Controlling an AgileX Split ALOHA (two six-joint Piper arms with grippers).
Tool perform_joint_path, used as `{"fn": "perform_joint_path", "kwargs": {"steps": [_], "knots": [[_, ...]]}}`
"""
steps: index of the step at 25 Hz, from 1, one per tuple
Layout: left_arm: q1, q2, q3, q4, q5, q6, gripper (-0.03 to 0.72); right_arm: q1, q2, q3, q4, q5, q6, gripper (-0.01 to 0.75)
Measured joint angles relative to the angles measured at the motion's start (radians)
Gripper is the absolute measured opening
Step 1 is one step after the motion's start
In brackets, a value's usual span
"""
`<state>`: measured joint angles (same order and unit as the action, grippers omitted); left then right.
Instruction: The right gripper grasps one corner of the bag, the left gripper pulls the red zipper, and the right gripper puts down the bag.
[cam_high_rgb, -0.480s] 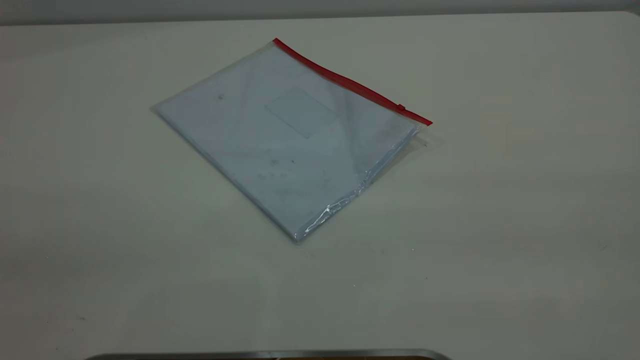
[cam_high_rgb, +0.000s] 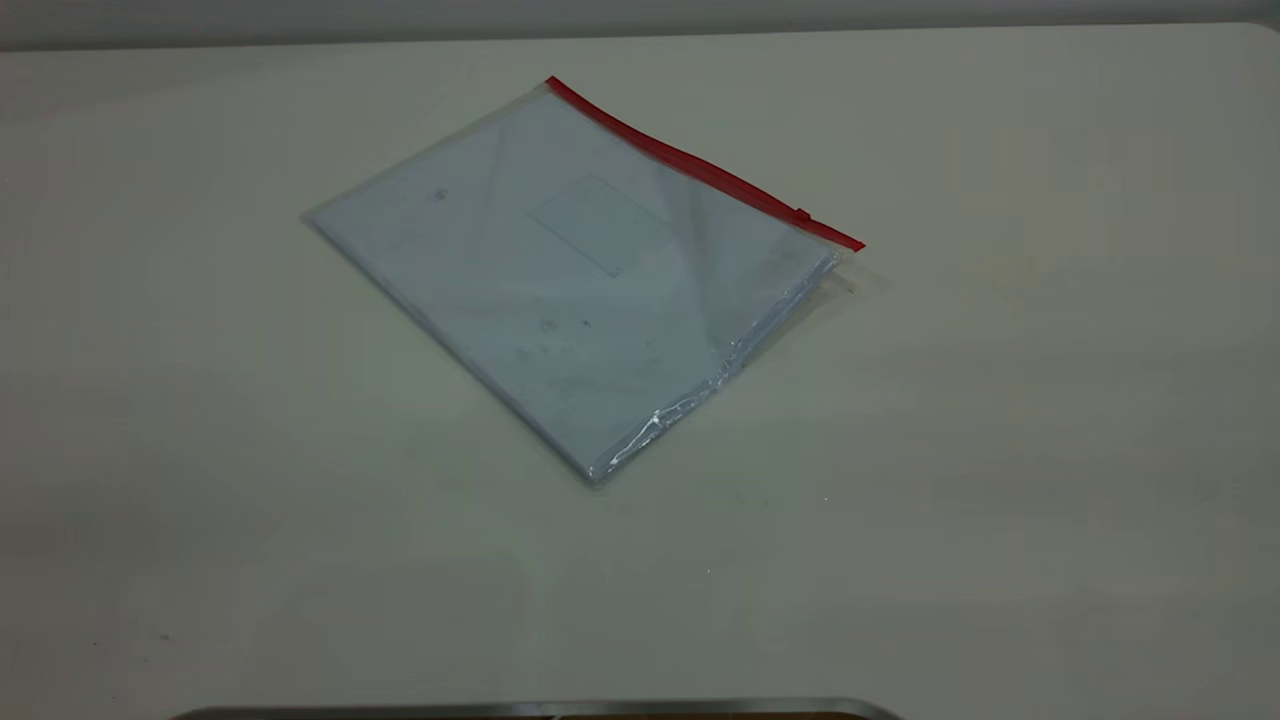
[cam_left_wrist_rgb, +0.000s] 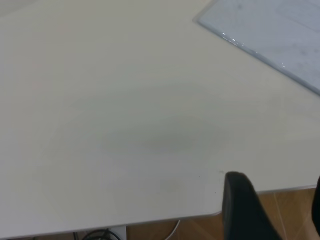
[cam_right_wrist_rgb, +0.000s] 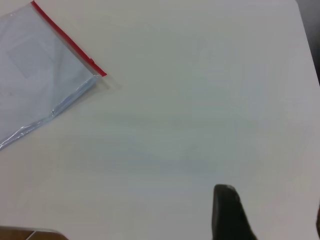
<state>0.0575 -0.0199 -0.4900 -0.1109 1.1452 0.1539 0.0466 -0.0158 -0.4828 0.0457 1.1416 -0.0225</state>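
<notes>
The bag (cam_high_rgb: 570, 290), a clear flat pouch with pale blue-white sheets inside, lies flat on the cream table (cam_high_rgb: 1000, 400). The red zipper (cam_high_rgb: 690, 165) runs along its far long edge, with the slider tab (cam_high_rgb: 802, 214) close to the right corner (cam_high_rgb: 855, 244). Neither gripper shows in the exterior view. In the left wrist view my left gripper (cam_left_wrist_rgb: 277, 202) is open and empty at the table's edge, far from the bag (cam_left_wrist_rgb: 270, 30). In the right wrist view my right gripper (cam_right_wrist_rgb: 272, 212) is open and empty over bare table, well away from the bag's corner (cam_right_wrist_rgb: 102, 74) and zipper (cam_right_wrist_rgb: 65, 37).
A metal rim (cam_high_rgb: 540, 709) lies at the bottom edge of the exterior view. In the left wrist view the table ends at a wooden floor with cables (cam_left_wrist_rgb: 95, 234) below. The table's rounded corner (cam_right_wrist_rgb: 300, 10) shows in the right wrist view.
</notes>
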Motion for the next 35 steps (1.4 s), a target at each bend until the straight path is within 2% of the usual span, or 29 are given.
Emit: {"fn": "perform_joint_path", "kwargs": {"steps": [30, 33, 35], "knots": [[0.0, 0.004, 0.0, 0.001, -0.003, 0.003, 0.399, 0.0, 0.0, 0.001, 0.011, -0.011, 0.0, 0.453], [0.0, 0.082, -0.014, 0.001, -0.03, -0.011, 0.398, 0.0, 0.027, 0.001, 0.065, -0.023, -0.011, 0.453], [0.0, 0.193, -0.037, -0.008, -0.084, -0.009, 0.398, 0.0, 0.097, -0.001, 0.128, -0.071, -0.045, 0.453]]}}
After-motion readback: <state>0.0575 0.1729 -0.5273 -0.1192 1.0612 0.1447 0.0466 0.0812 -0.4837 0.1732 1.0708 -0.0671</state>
